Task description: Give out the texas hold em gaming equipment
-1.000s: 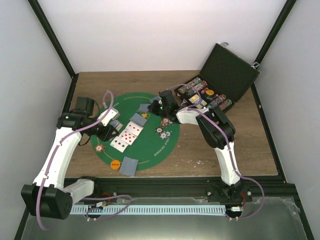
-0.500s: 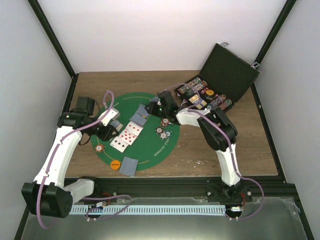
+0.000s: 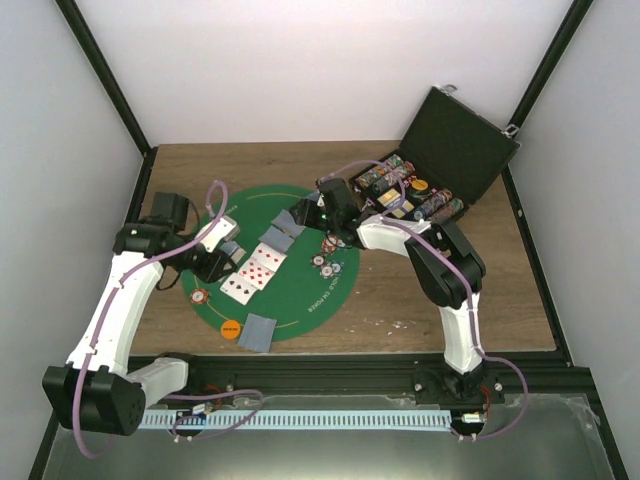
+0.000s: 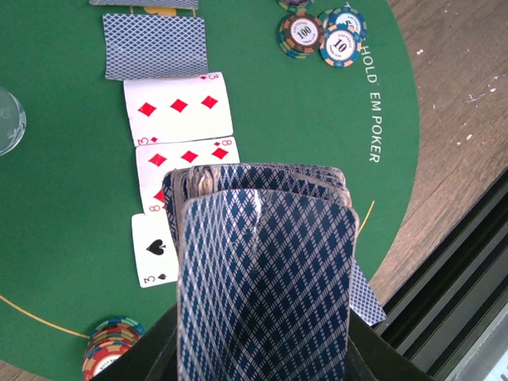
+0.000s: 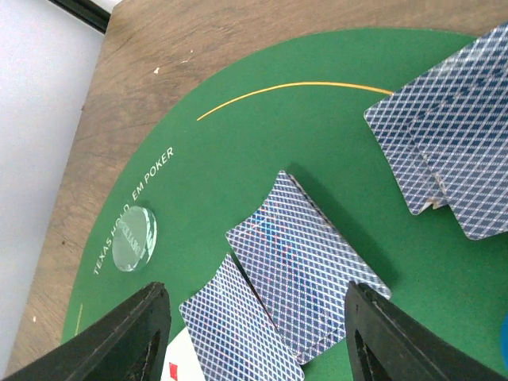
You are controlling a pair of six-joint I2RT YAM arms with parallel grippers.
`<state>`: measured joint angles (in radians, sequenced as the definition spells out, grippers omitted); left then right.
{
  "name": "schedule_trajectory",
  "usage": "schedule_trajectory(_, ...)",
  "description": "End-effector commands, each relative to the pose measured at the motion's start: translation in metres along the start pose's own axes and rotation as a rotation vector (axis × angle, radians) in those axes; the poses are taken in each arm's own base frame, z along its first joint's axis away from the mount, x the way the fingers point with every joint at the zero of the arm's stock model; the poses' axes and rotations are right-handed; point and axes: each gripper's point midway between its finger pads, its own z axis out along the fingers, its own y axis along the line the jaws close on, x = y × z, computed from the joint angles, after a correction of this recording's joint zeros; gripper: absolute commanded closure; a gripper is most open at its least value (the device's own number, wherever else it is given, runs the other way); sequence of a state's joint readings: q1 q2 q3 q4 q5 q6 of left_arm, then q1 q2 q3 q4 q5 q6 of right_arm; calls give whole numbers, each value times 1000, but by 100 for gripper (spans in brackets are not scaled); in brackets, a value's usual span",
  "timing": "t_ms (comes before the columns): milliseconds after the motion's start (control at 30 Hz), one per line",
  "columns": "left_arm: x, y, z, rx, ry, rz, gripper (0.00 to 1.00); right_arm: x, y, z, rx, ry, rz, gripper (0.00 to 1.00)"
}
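Note:
My left gripper (image 4: pixel 262 361) is shut on a deck of blue-backed playing cards (image 4: pixel 266 278), held upright over the green mat's (image 3: pixel 300 300) left side. Below it lie face-up cards: a three of diamonds (image 4: pixel 178 107), an eight of diamonds (image 4: pixel 190 155) and a three of spades (image 4: pixel 155 250). My right gripper (image 5: pixel 262 341) stands open above two face-down cards (image 5: pixel 305 254) at the mat's far side, touching neither. In the top view it (image 3: pixel 305 215) hovers by those cards (image 3: pixel 282 230). Striped chips (image 4: pixel 321 36) lie on the mat's right part.
Another chip stack (image 4: pixel 111 349) sits near the mat's left edge. An orange disc (image 3: pixel 231 326) and a face-down card (image 3: pixel 258 332) lie at the near edge. A clear round button (image 5: pixel 133 238) rests far left. The open black case (image 3: pixel 445 160) with chip rows stands back right.
My right gripper has gone from shut to open above the far face-down cards, and its arm has drawn back slightly. The left arm and its deck have not moved.

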<state>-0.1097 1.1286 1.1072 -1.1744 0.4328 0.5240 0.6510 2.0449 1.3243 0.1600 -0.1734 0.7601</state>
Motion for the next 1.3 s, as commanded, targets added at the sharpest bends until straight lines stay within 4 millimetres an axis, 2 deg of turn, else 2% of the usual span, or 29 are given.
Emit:
schedule_trajectory(0, -6, -8, -10, 21, -34, 32, 67, -31, 23, -23, -28, -63, -115, 39)
schedule_trajectory(167, 1, -21, -6, 62, -5, 72, 66, -54, 38, -55, -91, -86, -259, 39)
schedule_trajectory(333, 0, -50, 7, 164, 28, 154, 66, -73, 43, -96, -137, -82, -373, 39)
schedule_trajectory(433, -3, -74, 21, 256, 67, 197, 67, -83, 32, -123, -109, -89, -397, 39)
schedule_trajectory(533, 3, -104, 45, 321, 148, 302, 69, -94, 16, -156, -81, -123, -380, 38)
schedule_trajectory(667, 13, -135, 80, 346, 248, 458, 71, -92, -3, -184, -42, -153, -363, 38)
schedule_trajectory(800, 13, -158, 118, 354, 262, 578, 73, -87, -8, -198, -18, -162, -368, 38)
schedule_trajectory(900, 6, -166, 148, 343, 251, 610, 72, -84, -9, -203, -9, -156, -371, 38)
schedule_trajectory(1100, 0, -168, 189, 309, 265, 665, 70, -83, -12, -214, 23, -173, -384, 38)
schedule_trajectory(1267, 10, -156, 213, 273, 304, 701, 63, -82, -12, -222, 42, -182, -401, 37)
